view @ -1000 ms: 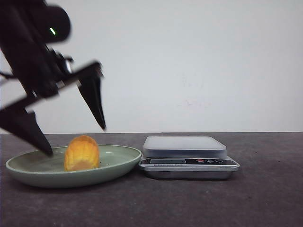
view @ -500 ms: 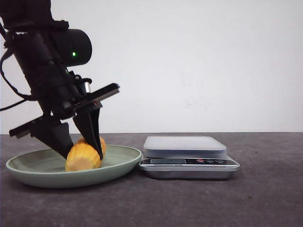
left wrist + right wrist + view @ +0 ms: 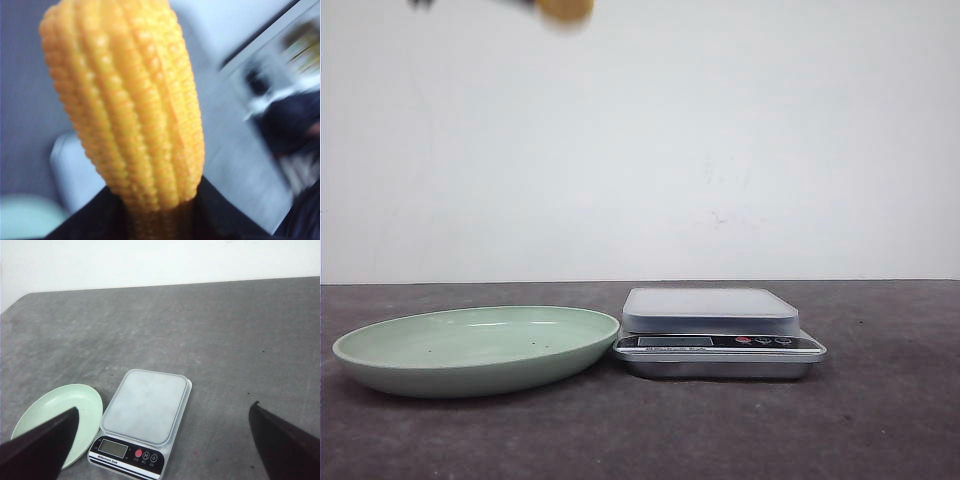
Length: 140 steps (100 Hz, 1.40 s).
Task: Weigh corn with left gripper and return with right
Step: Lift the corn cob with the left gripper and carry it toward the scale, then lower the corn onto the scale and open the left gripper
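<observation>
The corn point(image 3: 130, 105), a yellow-orange cob chunk with rows of kernels, fills the left wrist view, clamped between the black fingers point(image 3: 220, 210) of my left gripper point(image 3: 160, 215). In the front view only a blurred bit of the corn point(image 3: 565, 8) shows at the top edge, high above the table. The kitchen scale point(image 3: 718, 330) stands right of the green plate point(image 3: 380, 350), its platform bare. My right gripper point(image 3: 162, 440) is open and empty, held high above the scale point(image 3: 145, 412) and plate point(image 3: 75, 400).
The dark grey table runs to a white wall behind. The scale's display and buttons point(image 3: 127, 451) face the robot. The plate holds nothing.
My left gripper closed on the corn in the plate and lifted it fast, up to the top edge of the front view. The plate now holds nothing.
</observation>
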Motion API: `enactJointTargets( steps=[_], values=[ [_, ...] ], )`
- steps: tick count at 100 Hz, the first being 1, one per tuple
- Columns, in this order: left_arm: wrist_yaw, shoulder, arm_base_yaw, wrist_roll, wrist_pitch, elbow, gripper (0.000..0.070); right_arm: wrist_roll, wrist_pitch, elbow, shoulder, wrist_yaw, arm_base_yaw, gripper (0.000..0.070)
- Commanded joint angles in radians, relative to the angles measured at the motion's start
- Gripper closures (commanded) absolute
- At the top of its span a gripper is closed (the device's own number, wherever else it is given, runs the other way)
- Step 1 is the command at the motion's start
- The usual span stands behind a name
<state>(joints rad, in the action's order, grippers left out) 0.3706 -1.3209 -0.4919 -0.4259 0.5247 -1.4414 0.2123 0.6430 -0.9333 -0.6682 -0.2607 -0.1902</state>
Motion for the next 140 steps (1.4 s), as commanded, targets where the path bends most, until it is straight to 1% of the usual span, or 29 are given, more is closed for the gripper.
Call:
enactJointTargets(
  steps=[1,12,20,29,47,53,60,78,91,100,117,140],
  values=[
    [0.004,0.008,-0.012,0.032,-0.057,-0.042,0.0696,-0.011,-0.008,-0.013,-0.004,0.000,-0.009,0.0000],
    [0.002,0.024,-0.023,0.019,-0.158,-0.056,0.0696,-0.011,-0.008,-0.013,-0.004,0.001,-0.019,0.0000],
    [-0.023,0.019,-0.029,0.001,-0.174,-0.056,0.0696,-0.011,-0.008,-0.013,-0.004,0.003,-0.025,0.0000],
    [-0.049,-0.014,-0.041,-0.009,-0.165,-0.056,0.0696,-0.011,-0.008,-0.013,-0.004,0.006,-0.031,0.0000],
    [-0.048,-0.150,-0.073,-0.037,-0.157,-0.056,0.0696,-0.012,-0.010,-0.013,-0.005,0.012,-0.040,0.0000],
    [-0.046,-0.209,-0.082,-0.057,-0.157,-0.056,0.0696,-0.017,-0.010,-0.013,-0.010,0.027,-0.045,0.0000],
    [-0.029,-0.280,-0.093,-0.075,-0.158,-0.056,0.0696,-0.023,-0.005,-0.012,-0.011,0.033,-0.048,0.0000],
    [-0.016,-0.453,-0.121,-0.084,-0.148,-0.056,0.0696,-0.040,0.002,0.003,-0.018,0.033,-0.050,0.0000],
    [0.019,-0.551,-0.137,-0.107,-0.134,-0.056,0.0696,-0.041,0.032,0.014,-0.018,0.036,-0.050,0.0000],
    [0.032,-0.594,-0.145,-0.114,-0.117,-0.056,0.0696,-0.043,0.063,0.014,-0.018,0.059,-0.050,0.0000],
    [0.030,-0.636,-0.161,-0.113,-0.113,-0.056,0.0696,-0.048,0.076,0.014,-0.018,0.060,-0.050,0.0000],
    [-0.016,-0.642,-0.168,-0.094,-0.053,-0.056,0.0688,-0.048,0.068,0.016,-0.030,0.082,-0.050,0.0000]
  ],
)
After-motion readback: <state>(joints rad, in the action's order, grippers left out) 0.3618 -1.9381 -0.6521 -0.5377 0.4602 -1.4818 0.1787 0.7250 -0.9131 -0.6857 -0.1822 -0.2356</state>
